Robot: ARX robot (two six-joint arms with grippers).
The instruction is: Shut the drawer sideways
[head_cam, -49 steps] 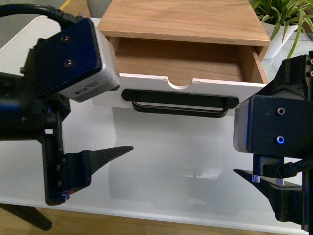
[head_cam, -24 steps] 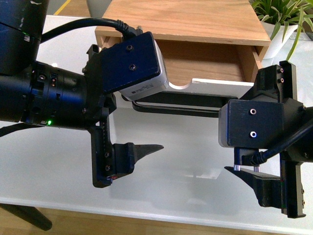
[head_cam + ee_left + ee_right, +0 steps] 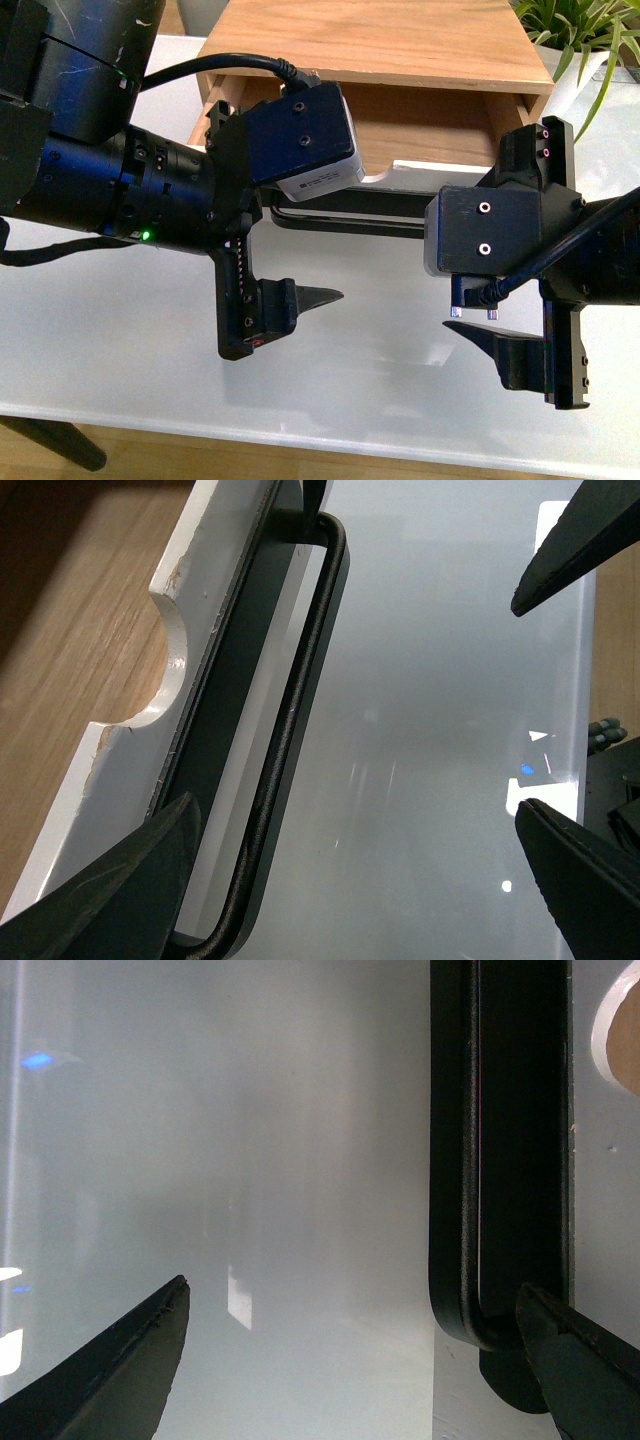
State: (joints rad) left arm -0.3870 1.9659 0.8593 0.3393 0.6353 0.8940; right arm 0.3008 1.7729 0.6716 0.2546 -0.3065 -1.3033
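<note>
Since half a second ago both arms have pushed further in toward the drawer. The left wrist housing now hides more of the white front, and the right housing sits closer to its middle. The drawer itself has not shifted: it is at 12 o'clock in the front view, pulled out of the wooden cabinet.

In its wrist view the left end effector has its jaws spread wide, one dark pointed finger on each side of the frame and nothing between them. The right end effector is likewise apart and empty. One of its fingers overlaps the rounded corner of the handle in its wrist view, though contact cannot be judged.

The drawer front is painted white, chipped and scuffed along the edge, with a half-round notch cut in the top. Behind it shows light, grained wood. The handle is a long matte black bar with rounded corners, mounted on a black backing strip.

The table is glossy white and mirrors the light. A green plant stands at 1 o'clock.
</note>
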